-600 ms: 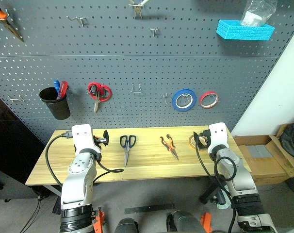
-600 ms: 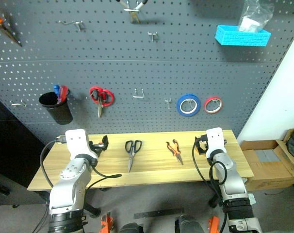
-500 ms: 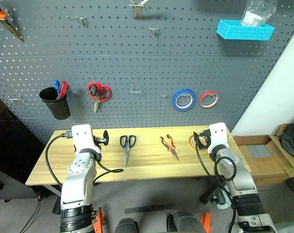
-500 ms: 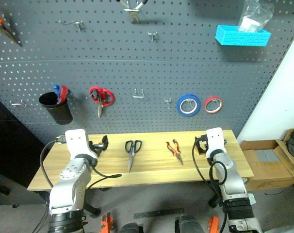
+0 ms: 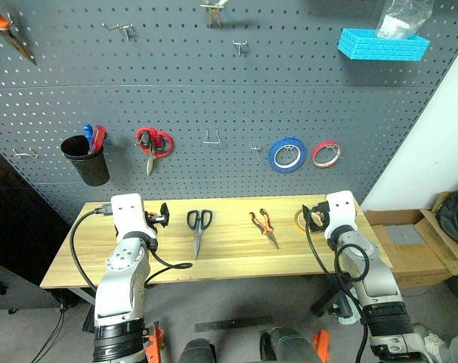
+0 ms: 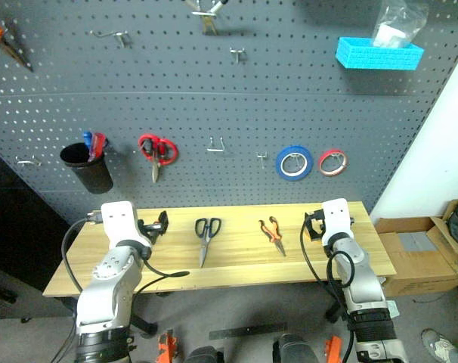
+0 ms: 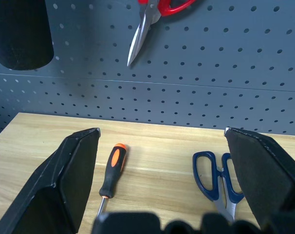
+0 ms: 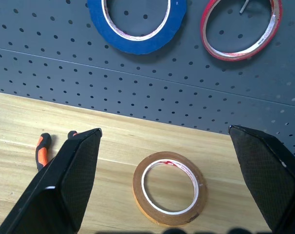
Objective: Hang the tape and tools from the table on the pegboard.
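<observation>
Even, bright light from overhead; hung items cast short soft shadows down the pegboard (image 5: 214, 83). The pale bench (image 5: 229, 253) shows no glare. Wrist views are sharp, though the near fingers (image 7: 69, 180) look slightly soft.

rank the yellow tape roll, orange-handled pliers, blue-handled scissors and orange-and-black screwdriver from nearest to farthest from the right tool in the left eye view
1. Yellow ring-shaped tape roll, lying on the table right beside the right tool.
2. Orange-and-black-handled pliers, right of the table's middle.
3. Dark-blue-handled scissors, left of the middle.
4. Slim orange-and-black screwdriver, at the far left end, between the left tool's open fingers.
</observation>
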Robot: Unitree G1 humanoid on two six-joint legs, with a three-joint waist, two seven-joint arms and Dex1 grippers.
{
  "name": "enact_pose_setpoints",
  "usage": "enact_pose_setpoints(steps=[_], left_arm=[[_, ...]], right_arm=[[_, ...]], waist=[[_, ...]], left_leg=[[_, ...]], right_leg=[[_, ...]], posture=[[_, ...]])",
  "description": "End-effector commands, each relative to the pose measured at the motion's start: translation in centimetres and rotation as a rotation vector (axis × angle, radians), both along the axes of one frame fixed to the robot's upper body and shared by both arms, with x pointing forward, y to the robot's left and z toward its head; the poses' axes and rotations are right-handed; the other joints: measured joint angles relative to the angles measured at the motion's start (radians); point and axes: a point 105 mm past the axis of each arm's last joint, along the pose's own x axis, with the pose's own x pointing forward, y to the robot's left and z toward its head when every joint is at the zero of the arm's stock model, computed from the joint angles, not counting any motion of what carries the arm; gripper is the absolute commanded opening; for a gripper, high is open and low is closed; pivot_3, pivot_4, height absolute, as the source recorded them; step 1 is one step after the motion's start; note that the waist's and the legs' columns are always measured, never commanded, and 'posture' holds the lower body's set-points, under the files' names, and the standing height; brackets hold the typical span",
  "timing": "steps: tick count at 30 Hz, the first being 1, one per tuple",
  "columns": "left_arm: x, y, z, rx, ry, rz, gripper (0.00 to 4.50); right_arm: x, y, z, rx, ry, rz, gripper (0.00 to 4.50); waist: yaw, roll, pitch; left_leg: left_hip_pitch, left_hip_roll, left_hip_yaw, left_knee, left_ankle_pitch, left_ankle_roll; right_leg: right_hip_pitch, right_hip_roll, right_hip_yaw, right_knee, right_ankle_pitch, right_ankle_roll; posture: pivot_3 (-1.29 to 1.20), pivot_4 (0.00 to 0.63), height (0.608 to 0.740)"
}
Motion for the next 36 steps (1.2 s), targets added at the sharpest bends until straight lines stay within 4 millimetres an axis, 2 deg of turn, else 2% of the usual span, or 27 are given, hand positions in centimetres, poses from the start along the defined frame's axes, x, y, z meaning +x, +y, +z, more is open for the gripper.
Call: enact_pose_setpoints(steps=[1, 14, 17, 19, 23, 26, 30, 32, 36], left_arm=[[0.3, 0.2, 1.7, 0.022, -0.063, 0.009, 4.41], [0.3, 0.0, 1.7, 0.018, -0.064, 0.003, 4.41], [0.6, -1.1, 2.2, -0.006, -0.071, -0.058, 4.41], [1.1, -3.1, 2.9, -0.019, -0.081, -0.164, 4.41], [1.8, -9.1, 4.0, -0.052, -0.065, -0.480, 4.41], [1.9, -12.8, 4.2, -0.060, -0.029, -0.684, 4.41], [2.1, -15.9, 3.5, -0.030, 0.053, -0.857, 4.41], [2.1, -17.1, 3.2, -0.002, 0.088, -0.924, 4.41], [2.2, -19.3, 2.4, 0.022, 0.132, -1.030, 4.41]], right_arm=[[0.4, -0.3, 1.7, -0.005, -0.058, -0.006, 4.50], [0.3, -0.2, 1.9, -0.002, -0.059, -0.004, 4.50], [0.3, 0.1, 2.4, -0.010, -0.061, 0.034, 4.50], [0.5, 0.6, 3.0, -0.022, -0.060, 0.089, 4.50], [1.5, 1.6, 3.6, -0.026, -0.015, 0.219, 4.50], [2.3, 2.7, 3.5, -0.034, 0.039, 0.319, 4.50], [3.0, 3.3, 3.1, -0.063, 0.096, 0.404, 4.50], [3.4, 3.2, 2.8, -0.073, 0.122, 0.422, 4.50], [4.4, 2.9, 2.3, -0.092, 0.143, 0.432, 4.50]], waist=[[0.000, 0.000, 0.000], [0.000, 0.000, 0.003], [0.000, 0.000, 0.012], [0.001, -0.001, 0.023], [0.001, -0.003, 0.054], [0.000, -0.005, 0.075], [0.000, -0.006, 0.105], [0.001, -0.006, 0.120], [0.004, -0.005, 0.144]], left_leg=[[0.000, 0.000, 0.000, 0.000, 0.000, 0.000], [0.000, 0.000, 0.000, 0.000, 0.000, 0.000], [0.000, 0.000, 0.000, 0.000, 0.000, 0.000], [0.000, 0.000, -0.001, 0.000, 0.000, 0.000], [-0.001, -0.002, -0.001, 0.002, 0.000, 0.000], [-0.001, -0.003, -0.002, 0.003, 0.000, 0.000], [-0.002, -0.003, -0.002, 0.002, 0.004, 0.006], [-0.003, -0.003, -0.002, 0.000, 0.004, 0.007], [-0.005, -0.002, 0.000, -0.001, -0.003, 0.019]], right_leg=[[0.000, 0.000, 0.000, 0.000, 0.000, 0.000], [0.000, 0.000, 0.000, 0.000, 0.000, 0.000], [-0.001, 0.000, 0.000, 0.000, 0.000, 0.000], [-0.001, 0.000, 0.000, 0.000, 0.000, 0.000], [-0.001, -0.001, 0.000, -0.001, 0.000, 0.000], [-0.001, -0.001, 0.000, -0.001, 0.000, 0.000], [-0.002, 0.000, 0.001, 0.000, 0.000, 0.000], [-0.004, 0.001, 0.002, 0.000, 0.000, 0.000], [-0.005, 0.002, 0.005, 0.002, -0.005, -0.002]], posture=[[-0.03, 0.058, 0.740], [-0.03, 0.070, 0.740], [-0.03, 0.085, 0.740], [-0.04, 0.103, 0.740], [-0.04, 0.140, 0.740], [-0.04, 0.176, 0.740], [-0.04, 0.207, 0.740], [-0.04, 0.234, 0.740], [-0.05, 0.263, 0.740]])
